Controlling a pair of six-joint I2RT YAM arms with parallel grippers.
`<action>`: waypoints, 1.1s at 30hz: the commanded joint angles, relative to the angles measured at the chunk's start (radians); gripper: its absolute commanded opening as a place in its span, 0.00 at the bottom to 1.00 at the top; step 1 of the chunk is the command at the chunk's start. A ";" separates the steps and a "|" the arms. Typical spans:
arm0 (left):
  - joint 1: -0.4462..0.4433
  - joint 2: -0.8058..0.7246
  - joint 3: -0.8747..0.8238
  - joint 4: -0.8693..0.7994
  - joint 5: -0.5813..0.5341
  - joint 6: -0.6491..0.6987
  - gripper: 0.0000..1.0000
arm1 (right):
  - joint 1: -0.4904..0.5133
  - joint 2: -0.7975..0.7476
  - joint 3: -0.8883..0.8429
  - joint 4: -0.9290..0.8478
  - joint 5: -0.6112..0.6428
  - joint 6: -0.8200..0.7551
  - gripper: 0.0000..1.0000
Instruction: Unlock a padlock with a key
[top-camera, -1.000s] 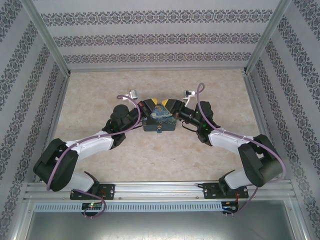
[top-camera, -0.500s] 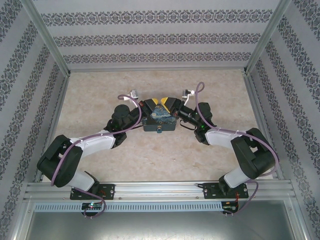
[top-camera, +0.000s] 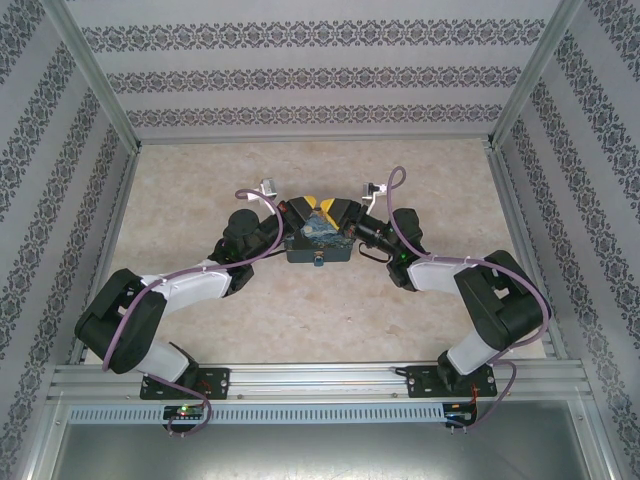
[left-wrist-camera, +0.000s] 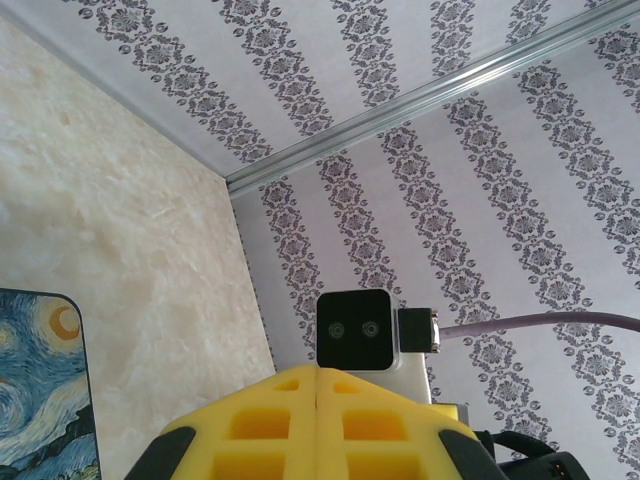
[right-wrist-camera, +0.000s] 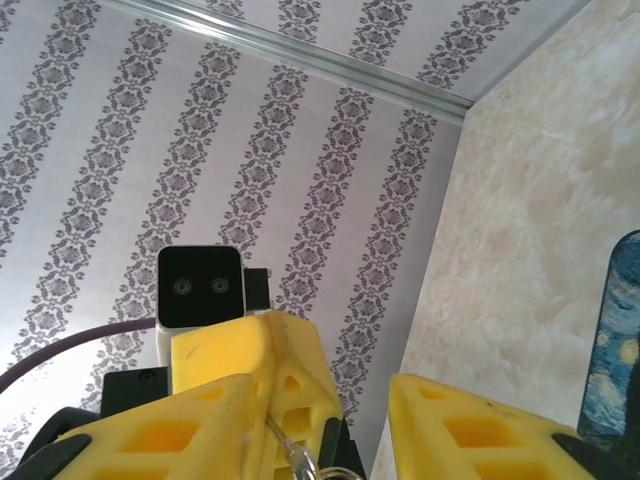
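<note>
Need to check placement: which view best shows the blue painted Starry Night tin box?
Top external: the blue painted Starry Night tin box shows lid and front. Left wrist catches a corner, right wrist an edge sliver.

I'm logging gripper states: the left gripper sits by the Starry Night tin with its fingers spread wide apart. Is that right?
Not quite. The left gripper is shut: the left wrist view shows its yellow fingers pressed together. It does sit by the Starry Night tin.
</note>
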 joint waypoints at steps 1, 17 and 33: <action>0.010 0.013 0.012 0.051 0.023 -0.006 0.00 | 0.013 0.011 -0.016 0.101 -0.038 0.009 0.39; 0.021 0.057 0.032 0.090 0.080 -0.043 0.00 | 0.013 0.052 -0.038 0.183 -0.079 0.035 0.32; 0.030 0.069 0.041 0.070 0.090 -0.044 0.00 | 0.008 0.066 -0.057 0.212 -0.083 0.045 0.15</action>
